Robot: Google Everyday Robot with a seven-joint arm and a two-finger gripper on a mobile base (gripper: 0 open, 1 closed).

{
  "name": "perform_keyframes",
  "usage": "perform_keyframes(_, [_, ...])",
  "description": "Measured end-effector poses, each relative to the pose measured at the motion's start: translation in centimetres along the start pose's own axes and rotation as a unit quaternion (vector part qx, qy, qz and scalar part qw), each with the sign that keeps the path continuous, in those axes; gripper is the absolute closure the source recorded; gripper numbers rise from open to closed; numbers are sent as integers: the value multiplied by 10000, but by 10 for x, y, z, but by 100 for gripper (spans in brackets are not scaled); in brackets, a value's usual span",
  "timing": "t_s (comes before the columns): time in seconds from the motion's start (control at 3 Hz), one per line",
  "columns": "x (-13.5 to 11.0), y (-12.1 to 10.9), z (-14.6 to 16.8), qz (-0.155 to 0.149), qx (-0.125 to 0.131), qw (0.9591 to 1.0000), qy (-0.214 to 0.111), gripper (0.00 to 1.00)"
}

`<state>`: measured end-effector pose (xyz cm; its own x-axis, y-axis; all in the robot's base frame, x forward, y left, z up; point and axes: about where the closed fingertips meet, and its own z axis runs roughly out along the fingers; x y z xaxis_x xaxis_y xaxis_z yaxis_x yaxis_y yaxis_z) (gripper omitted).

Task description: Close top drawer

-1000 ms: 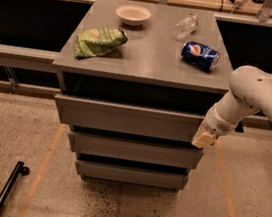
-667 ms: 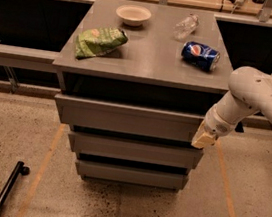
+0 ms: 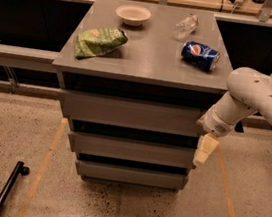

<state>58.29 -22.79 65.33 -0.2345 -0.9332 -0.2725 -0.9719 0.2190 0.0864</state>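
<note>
The top drawer (image 3: pixel 130 113) is a wide grey handle-less front just under the cabinet top. It stands out a little further than the two drawer fronts below, with a dark gap above it. My gripper (image 3: pixel 205 149), cream-coloured on a white arm (image 3: pixel 249 96), hangs pointing down at the right end of the top drawer's front, about level with its lower edge. I cannot tell whether it touches the panel.
On the cabinet top (image 3: pixel 148 56) lie a green chip bag (image 3: pixel 99 41), a white bowl (image 3: pixel 133 14), a clear plastic bottle (image 3: pixel 185 26) and a blue Pepsi can (image 3: pixel 200 55). The middle drawer (image 3: pixel 130 149) and bottom drawer (image 3: pixel 129 174) are below. A black bar (image 3: pixel 7 188) lies on the floor at left.
My gripper has opened fully at the right end of the top drawer. The drawer is further in.
</note>
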Motion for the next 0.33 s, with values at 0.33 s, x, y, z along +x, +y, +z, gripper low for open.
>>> perform_keyframes(0.33, [0, 0, 0, 0, -1, 10000, 0, 0])
